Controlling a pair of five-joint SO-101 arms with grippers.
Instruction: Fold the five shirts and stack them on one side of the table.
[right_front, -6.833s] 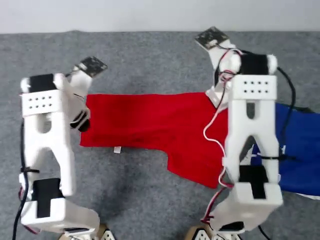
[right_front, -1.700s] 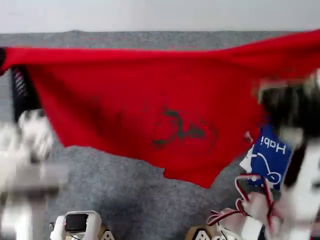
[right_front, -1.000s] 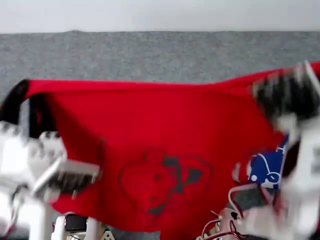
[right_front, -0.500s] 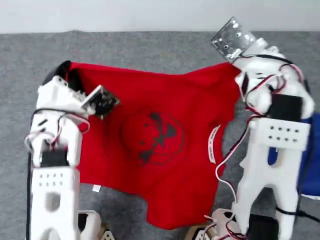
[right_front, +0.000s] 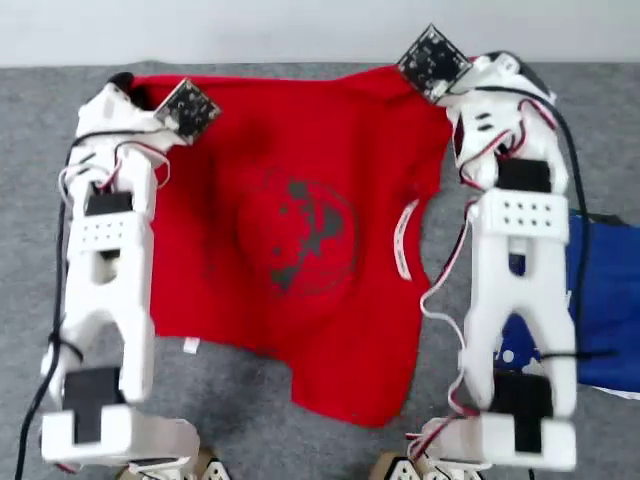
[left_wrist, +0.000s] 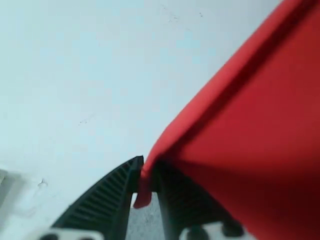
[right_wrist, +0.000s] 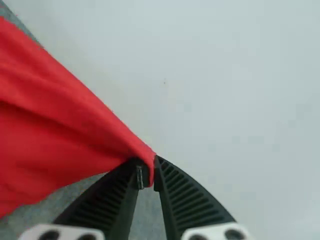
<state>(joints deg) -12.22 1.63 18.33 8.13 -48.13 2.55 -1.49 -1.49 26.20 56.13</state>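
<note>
1. A red shirt (right_front: 300, 240) lies spread across a grey table (right_front: 250, 430) between two white robot arms, its dark round print facing up.
2. The shirt's collar opening points toward the right arm. One sleeve hangs toward the near edge of the table.
3. The shirt's far edge runs along the back of the table, next to a pale wall (right_front: 300, 25). It is lifted at both far corners.
4. The left gripper (left_wrist: 145, 166) is at the far left corner of the shirt. Its two black ridged jaws are pressed together on a fold of the red cloth, and the cloth stretches away from the tips in a taut sheet.
5. The right gripper (right_wrist: 147, 165) is at the far right corner. Its jaws are likewise clamped tight on the red fabric, with the corner pinched right at the tips and the rest falling away to one side.
6. A blue shirt (right_front: 605, 300) lies on the table beside the right arm, partly beneath it, apart from the red one.
</note>
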